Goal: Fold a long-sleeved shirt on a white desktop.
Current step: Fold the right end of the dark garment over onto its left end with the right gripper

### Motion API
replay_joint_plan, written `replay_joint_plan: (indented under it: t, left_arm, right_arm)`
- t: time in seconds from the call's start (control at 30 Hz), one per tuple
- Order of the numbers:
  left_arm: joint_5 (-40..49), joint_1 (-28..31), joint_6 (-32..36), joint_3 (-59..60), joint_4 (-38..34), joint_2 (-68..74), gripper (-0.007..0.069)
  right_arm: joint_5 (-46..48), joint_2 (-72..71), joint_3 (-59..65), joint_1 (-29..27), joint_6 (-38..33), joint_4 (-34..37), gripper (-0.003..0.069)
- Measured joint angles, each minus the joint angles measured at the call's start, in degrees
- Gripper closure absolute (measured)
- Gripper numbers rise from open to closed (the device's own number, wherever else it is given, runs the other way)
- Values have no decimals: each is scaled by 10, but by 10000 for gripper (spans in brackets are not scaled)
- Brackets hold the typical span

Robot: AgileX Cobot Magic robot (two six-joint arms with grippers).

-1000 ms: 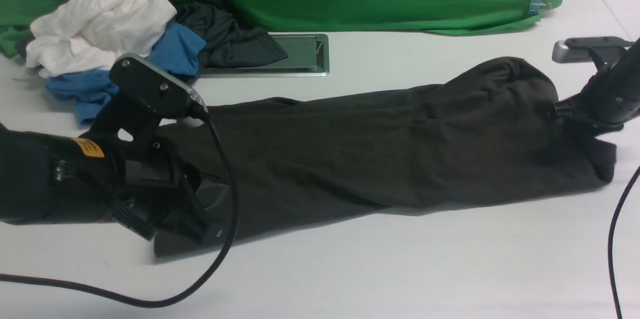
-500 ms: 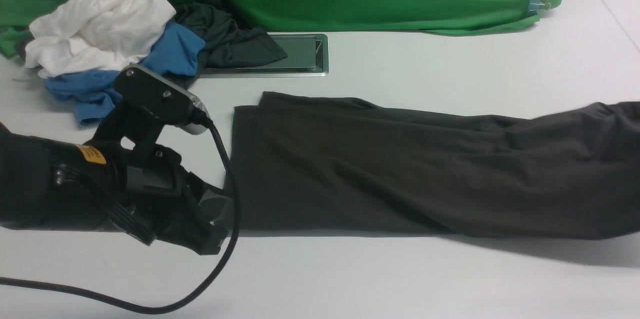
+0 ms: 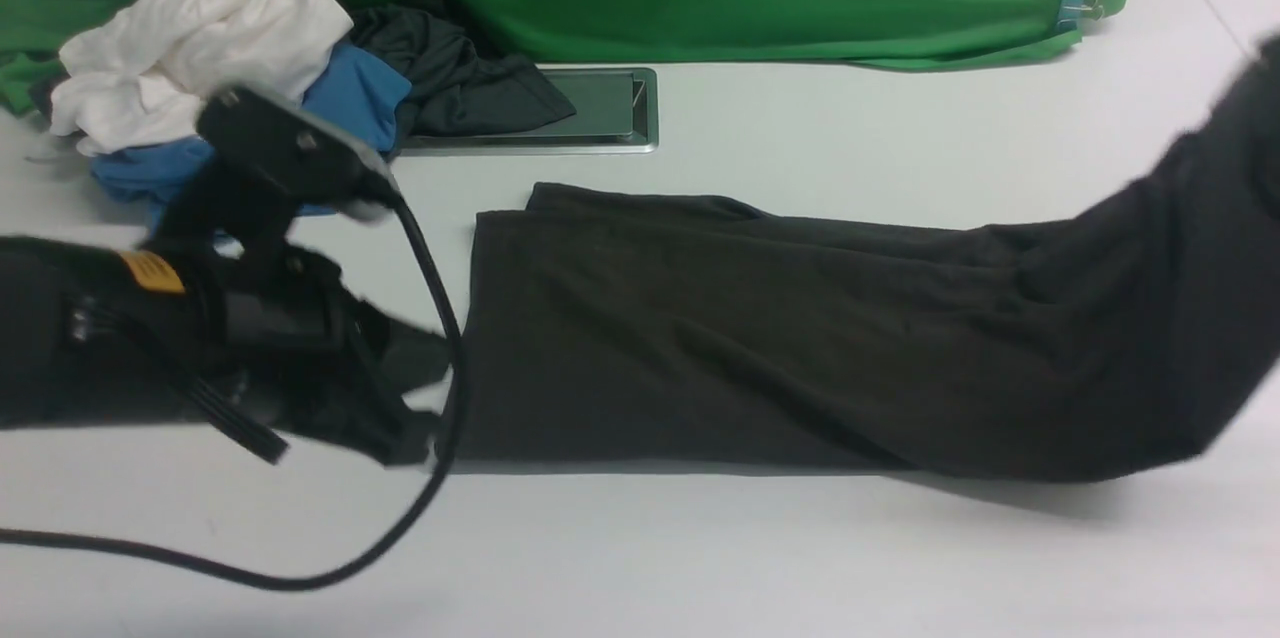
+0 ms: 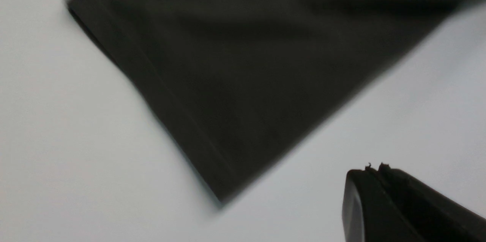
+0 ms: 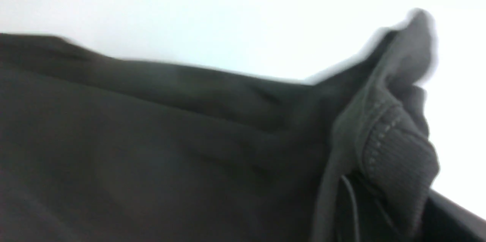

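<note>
The charcoal long-sleeved shirt (image 3: 760, 338) lies as a long band across the white tabletop (image 3: 700, 558), its right end lifted off the surface. The right gripper (image 5: 383, 196) has its jaws clamped on the bunched ribbed collar. The left gripper (image 3: 415, 418), jaws closed and empty, sits just beside the shirt's left hem.

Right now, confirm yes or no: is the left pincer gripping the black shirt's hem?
No: in the left wrist view the left pincer is shut on nothing, with bare white desktop between it and the long-sleeved shirt.
</note>
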Motion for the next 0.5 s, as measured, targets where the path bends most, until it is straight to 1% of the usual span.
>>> replay_joint_plan:
  t: [0.17, 0.23, 0.27, 0.5]
  left_arm:
    - [-16, 0, -1, -1, 11, -40, 606]
    - [-18, 0, -1, -1, 14, -48, 606]
    - [-18, 0, -1, -1, 17, -57, 606]
    - [-18, 0, -2, -1, 20, -85, 606]
  right_arm:
    - [-48, 17, -46, 98, -5, 64, 540]
    - [-59, 26, -57, 118, -6, 80, 540]
    - [-70, 43, -76, 144, -6, 101, 540]
    - [-82, 134, -149, 219, -29, 165, 540]
